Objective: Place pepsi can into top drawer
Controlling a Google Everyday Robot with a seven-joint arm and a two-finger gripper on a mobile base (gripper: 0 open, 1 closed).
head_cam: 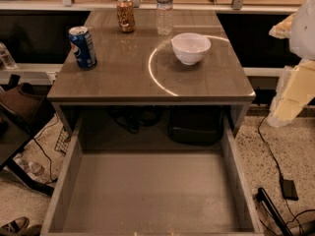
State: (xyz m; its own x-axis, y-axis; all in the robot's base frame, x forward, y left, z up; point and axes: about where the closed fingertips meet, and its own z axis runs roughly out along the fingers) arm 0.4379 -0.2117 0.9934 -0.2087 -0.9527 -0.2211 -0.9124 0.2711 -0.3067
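Note:
The pepsi can (82, 46) is blue with white and red markings and a silver top. It stands upright near the left edge of the grey-brown table (123, 77). The top drawer (147, 191) is pulled out wide below the table's front edge, and its flat bottom is bare in front, with black things at the back. My arm (295, 87) hangs at the right edge of the view, beside the table's right side. My gripper (282, 28) is at the upper right, off the table and far from the can. It holds nothing that I can see.
A white bowl (191, 47) sits right of centre on the table. A brown-gold can (125, 14) and a clear water bottle (164, 9) stand at the back. Cables (275, 166) lie on the floor to the right, and chair legs (19, 171) stand to the left.

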